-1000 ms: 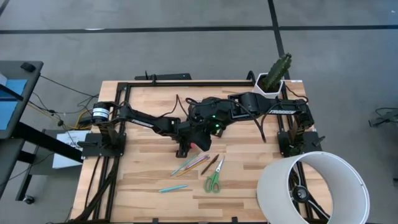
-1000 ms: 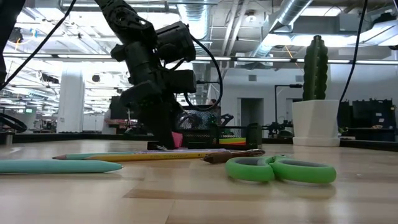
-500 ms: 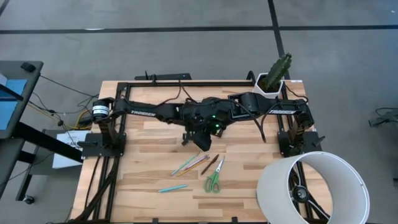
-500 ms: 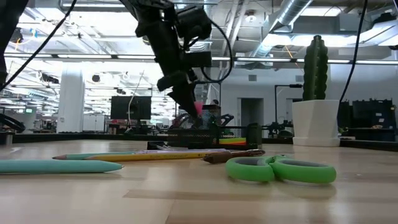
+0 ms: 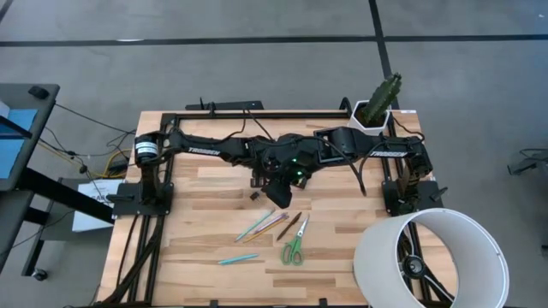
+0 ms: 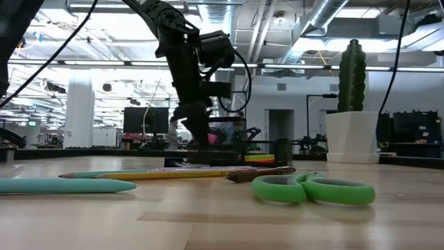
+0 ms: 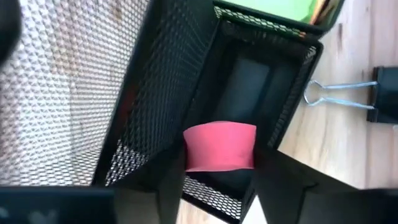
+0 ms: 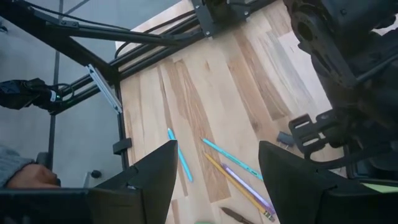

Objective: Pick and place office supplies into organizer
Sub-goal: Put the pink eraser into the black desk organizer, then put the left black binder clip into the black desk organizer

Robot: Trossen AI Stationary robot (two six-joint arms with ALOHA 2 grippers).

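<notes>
My left gripper [image 7: 219, 163], moved over organizer [image 7: 249, 81], fingers loosening around pink block [image 7: 221, 145]; release imminent. Right gripper [image 8: 214, 163] wide, empty.

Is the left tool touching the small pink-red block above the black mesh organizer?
Cannot tell: in the left wrist view the small pink-red block sits between the left tool's fingers over the black mesh organizer, with no plain gap or contact.

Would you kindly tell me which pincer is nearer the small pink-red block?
Left. The left pincer sits right at the pink-red block, over the black organizer; the right pincer hangs apart, facing the pens.
</notes>
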